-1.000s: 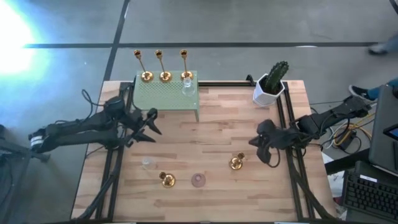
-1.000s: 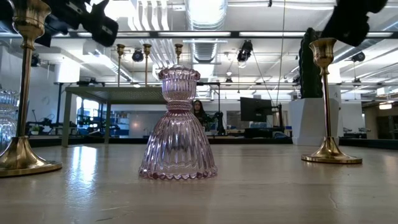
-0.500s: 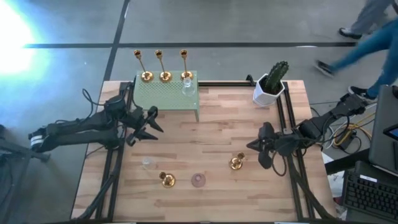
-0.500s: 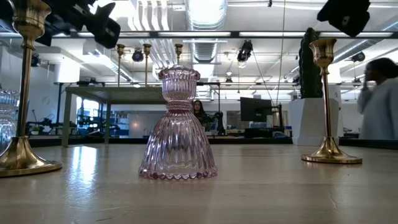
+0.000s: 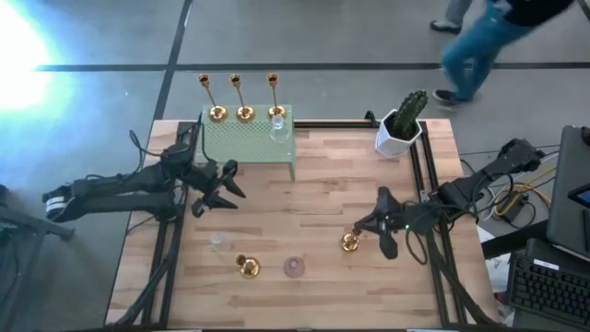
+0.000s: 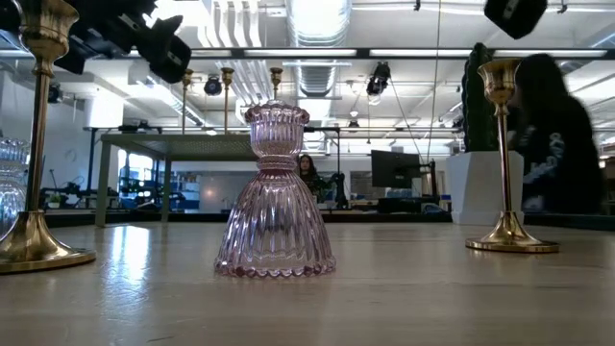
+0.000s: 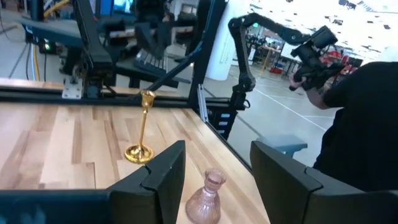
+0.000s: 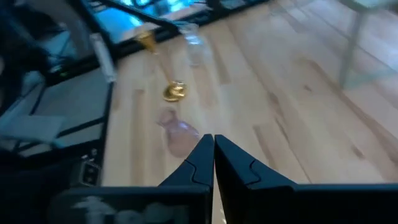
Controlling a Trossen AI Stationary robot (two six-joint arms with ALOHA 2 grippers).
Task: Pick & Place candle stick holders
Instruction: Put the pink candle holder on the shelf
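Three tall gold holders (image 5: 243,97) and a clear glass one (image 5: 278,130) stand on a green perforated stand (image 5: 247,140) at the far left. On the near table stand a gold holder (image 5: 350,242), a second gold holder (image 5: 247,267), a pink glass one (image 5: 294,267) and a clear glass one (image 5: 219,242). My right gripper (image 5: 363,229) is shut, just above and right of the first gold holder; in the low view it (image 6: 514,13) hangs clear of the holder's cup (image 6: 500,75). My left gripper (image 5: 234,182) is open and empty, in the air near the stand.
A white pot with a green cactus (image 5: 400,127) stands at the far right corner. The green stand's legs rest on the table's far left. A person (image 5: 484,37) walks on the floor beyond the far edge. Bare wood lies between the two grippers.
My right gripper has moved toward the table's left and near edges, closing in on the gold holder. My left gripper has shifted slightly toward the right. A person has walked past beyond the far edge, from right to left.
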